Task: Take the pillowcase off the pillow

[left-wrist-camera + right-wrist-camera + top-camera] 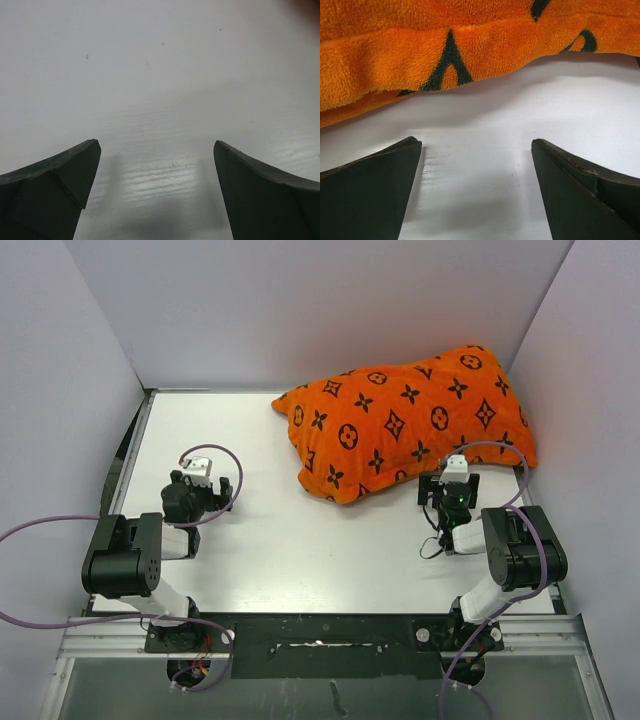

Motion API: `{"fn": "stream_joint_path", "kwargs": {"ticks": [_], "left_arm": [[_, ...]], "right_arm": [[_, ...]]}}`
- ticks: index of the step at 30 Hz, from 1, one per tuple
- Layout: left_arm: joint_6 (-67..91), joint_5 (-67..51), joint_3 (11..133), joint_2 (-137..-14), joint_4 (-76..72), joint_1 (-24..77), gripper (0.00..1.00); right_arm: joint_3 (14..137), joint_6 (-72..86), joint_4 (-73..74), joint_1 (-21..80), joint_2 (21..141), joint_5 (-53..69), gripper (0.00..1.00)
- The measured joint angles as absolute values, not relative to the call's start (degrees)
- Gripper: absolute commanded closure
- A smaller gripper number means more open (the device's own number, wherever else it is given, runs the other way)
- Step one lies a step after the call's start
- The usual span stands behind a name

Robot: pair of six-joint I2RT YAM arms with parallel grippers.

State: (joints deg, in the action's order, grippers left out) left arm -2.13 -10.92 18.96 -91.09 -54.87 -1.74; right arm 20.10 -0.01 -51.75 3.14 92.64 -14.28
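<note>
The orange pillowcase (pixel 410 420) with dark flower and star prints covers the pillow fully at the back right of the table; the white pillow itself is hidden inside. My right gripper (pixel 455 472) is open and empty just in front of its near edge. In the right wrist view the gripper (pixel 476 147) faces the orange fabric (pixel 440 50), which hangs just above the table. My left gripper (pixel 197 472) is open and empty over bare table at the left, far from the pillow; the left wrist view (pixel 157 147) shows only table.
The white table (pixel 290 540) is enclosed by pale walls at the back and both sides. The arm bases and a black mounting rail (pixel 320 635) sit at the near edge. Purple cables (pixel 40 530) loop beside each arm.
</note>
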Motion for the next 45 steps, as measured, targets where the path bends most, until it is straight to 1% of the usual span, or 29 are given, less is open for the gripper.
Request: {"fn": "stream_joint_path", "kwargs": {"ticks": [13,16,17,20,23,27,29,31,33,35,37,39,41,45], "left_arm": [[-2.1,-10.9,19.0,-91.1,-54.8,-1.9,0.02],[-2.1,-12.6,19.0,-90.9,-54.2,-2.5,0.02],[-2.0,-13.8,19.3,-90.2,-52.0,-3.2,0.02],[-2.2,-16.8,24.0,-83.8,-37.3,-5.3,0.02],[-3.7,-21.7,37.2,-78.1,-19.1,-6.3,0.02],[-8.1,-30.9,57.7,-75.3,0.8,-6.5,0.02],[-10.3,-35.4,63.5,-74.1,8.1,-6.3,0.02],[-12.8,-38.9,66.8,-73.2,15.2,-4.6,0.02],[-14.2,-40.0,67.2,-73.1,19.4,-1.5,0.02],[-15.2,-39.6,67.0,-74.3,23.4,4.3,0.02],[-15.5,-39.3,66.9,-76.7,25.4,9.5,0.02],[-15.3,-38.8,67.1,-79.9,26.4,13.2,0.02],[-14.7,-37.8,68.6,-84.3,27.6,16.0,0.02],[-13.6,-36.5,72.7,-91.7,28.3,19.6,0.02]], "right_arm": [[20.1,0.0,-51.7,3.1,92.6,-14.3,0.02],[20.1,0.0,-51.7,3.1,92.6,-14.3,0.02],[20.1,0.0,-51.7,3.1,92.6,-14.3,0.02],[20.1,0.0,-51.7,3.1,92.6,-14.3,0.02],[20.1,0.0,-51.7,3.1,92.6,-14.2,0.02],[20.1,0.1,-51.7,3.1,92.6,-13.9,0.02],[20.2,0.0,-50.8,3.6,92.2,-14.0,0.02],[21.2,-0.1,-45.9,4.4,90.0,-15.2,0.02],[23.8,1.3,-37.3,5.4,85.2,-18.1,0.02],[27.5,4.5,-28.9,5.6,78.2,-20.2,0.02],[30.8,8.6,-23.5,4.2,71.4,-20.8,0.02],[34.7,16.2,-16.7,0.3,64.0,-19.7,0.02],[38.1,23.3,-12.0,-5.1,60.0,-17.2,0.02],[40.1,31.7,-7.9,-14.0,59.2,-7.7,0.02]]}}
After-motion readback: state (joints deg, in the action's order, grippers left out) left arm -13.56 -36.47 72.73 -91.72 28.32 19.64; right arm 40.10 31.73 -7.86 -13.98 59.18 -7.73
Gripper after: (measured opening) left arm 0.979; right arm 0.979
